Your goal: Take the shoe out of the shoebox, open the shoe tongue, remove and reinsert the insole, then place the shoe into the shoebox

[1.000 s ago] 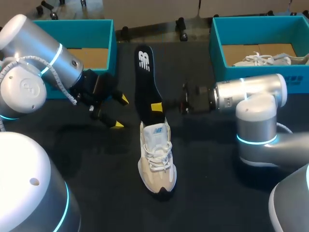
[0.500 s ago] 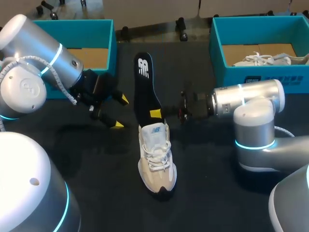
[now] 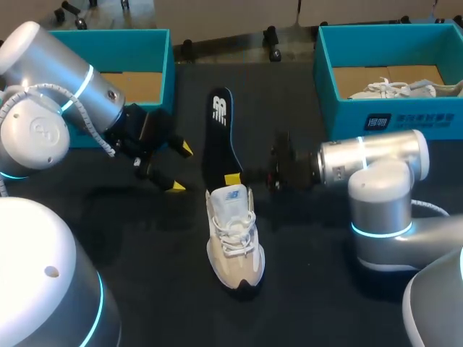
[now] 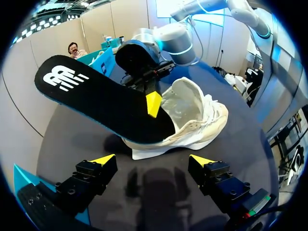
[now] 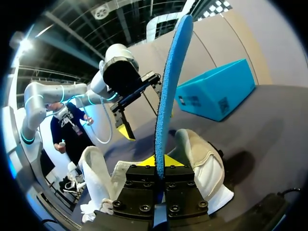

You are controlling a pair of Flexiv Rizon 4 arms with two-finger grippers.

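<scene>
A cream sneaker stands on the black table, toe toward me. My right gripper is shut on the black insole just above the shoe's opening; the insole's lower end is inside the shoe, and the rest slants up and away. In the right wrist view the insole's blue underside rises edge-on from my right gripper, with the shoe below. My left gripper hangs open to the shoe's left. In the left wrist view it is empty, facing the insole and shoe.
A teal shoebox stands at the back left behind my left arm. A second teal shoebox at the back right holds another pale shoe. Bare black table lies in front of the sneaker.
My right gripper has brought the insole down and nearer, sliding its lower end deeper into the shoe. The left arm has not moved.
</scene>
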